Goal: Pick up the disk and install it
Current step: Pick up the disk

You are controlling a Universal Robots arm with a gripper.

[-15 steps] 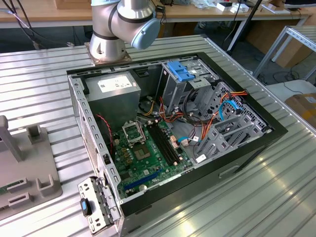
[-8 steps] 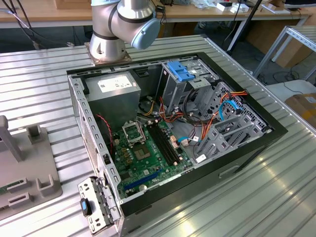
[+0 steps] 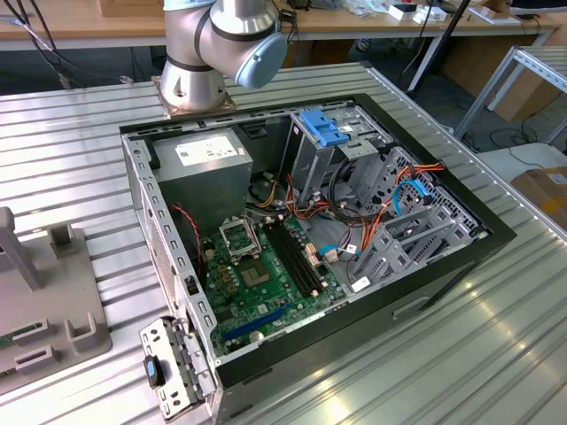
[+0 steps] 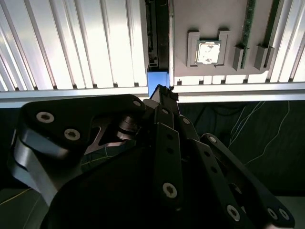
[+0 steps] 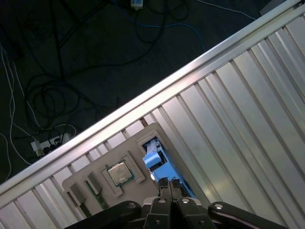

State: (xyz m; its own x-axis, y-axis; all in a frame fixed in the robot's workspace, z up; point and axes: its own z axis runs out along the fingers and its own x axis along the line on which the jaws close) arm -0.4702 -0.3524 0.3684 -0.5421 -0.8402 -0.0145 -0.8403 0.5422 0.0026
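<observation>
Pincer (image 4: 164, 91) at the disk (image 4: 158, 78) in its holder (image 4: 209, 16)
It stood on edge in a slot, so its blue end faced the pincer; gripped or not, I could not tell

A robotics lab or workshop: a robot arm (image 3: 217, 40) is bolted to a ribbed metal table (image 3: 71, 159) carrying an opened computer case (image 3: 372, 323) with its circuit board (image 3: 257, 274) bare. A wooden table (image 3: 80, 22) stands behind, and loose cables (image 5: 57, 90) and a power strip (image 5: 43, 144) lie on the dark floor (image 5: 95, 107).
</observation>
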